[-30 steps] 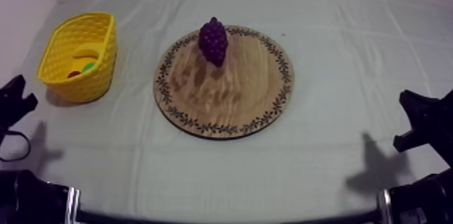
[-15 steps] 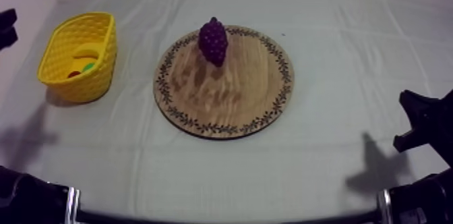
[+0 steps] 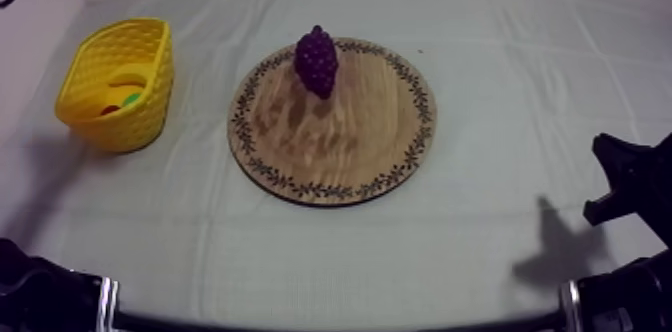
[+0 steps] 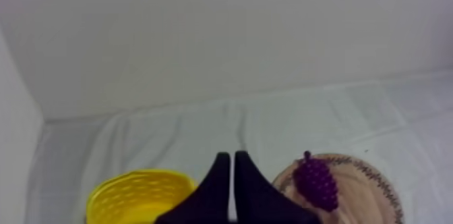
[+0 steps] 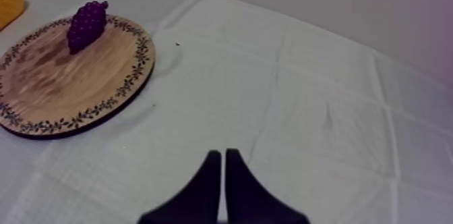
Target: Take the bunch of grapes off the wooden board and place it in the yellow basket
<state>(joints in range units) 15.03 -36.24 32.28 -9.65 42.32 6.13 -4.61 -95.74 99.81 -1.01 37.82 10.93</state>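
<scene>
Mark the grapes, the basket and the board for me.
grapes (image 3: 316, 61): top view, middle of the bunch.
basket (image 3: 125, 131): top view, outer front wall.
board (image 3: 340, 146): top view, bare wood near centre.

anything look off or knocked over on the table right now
Nothing stands out. The bunch of grapes sits on the wooden board near its far edge, the yellow basket stands upright on the cloth, and nothing has spilled.
</scene>
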